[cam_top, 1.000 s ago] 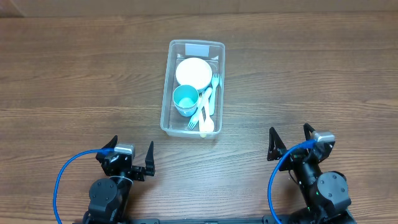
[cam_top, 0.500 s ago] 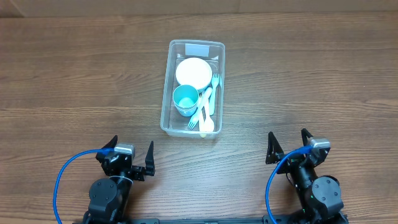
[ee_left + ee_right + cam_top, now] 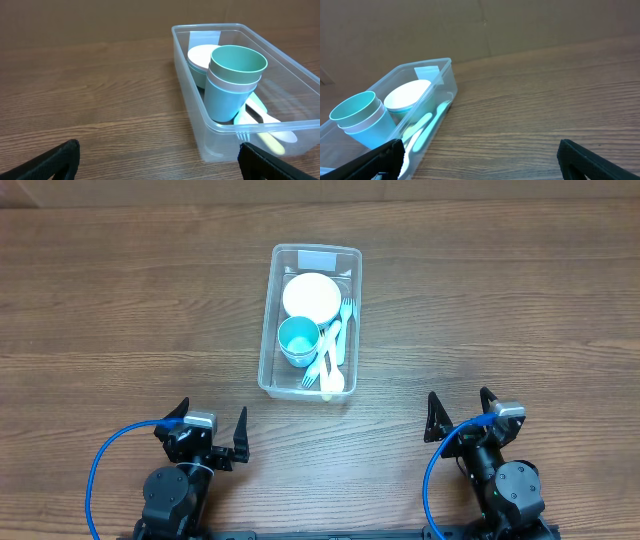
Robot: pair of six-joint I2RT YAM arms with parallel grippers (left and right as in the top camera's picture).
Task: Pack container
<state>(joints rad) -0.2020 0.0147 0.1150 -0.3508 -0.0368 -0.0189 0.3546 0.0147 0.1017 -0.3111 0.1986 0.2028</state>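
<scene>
Since a second ago, the right pincer (image 3: pixel 460 396) and its arm have drawn slightly inward and back toward the near edge of the dark wood-grain surface (image 3: pixel 120 310). The left pincer (image 3: pixel 213 410) and everything else lie as before.

Both pincers are spread wide, holding nothing and touching nothing. Each sits well apart from the clear rectangular plastic container (image 3: pixel 267 330), on its near side, the left one to its left and the right one to its right.

The container rests flat mid-surface, its pale label at the far end. Inside it are a round white bowl (image 3: pixel 310 297) toward the label end, a teal cup nested in a paler cup (image 3: pixel 298 340) at the near end against the left wall, and light blue plastic forks and a spoon (image 3: pixel 333 355) along the right wall.
</scene>
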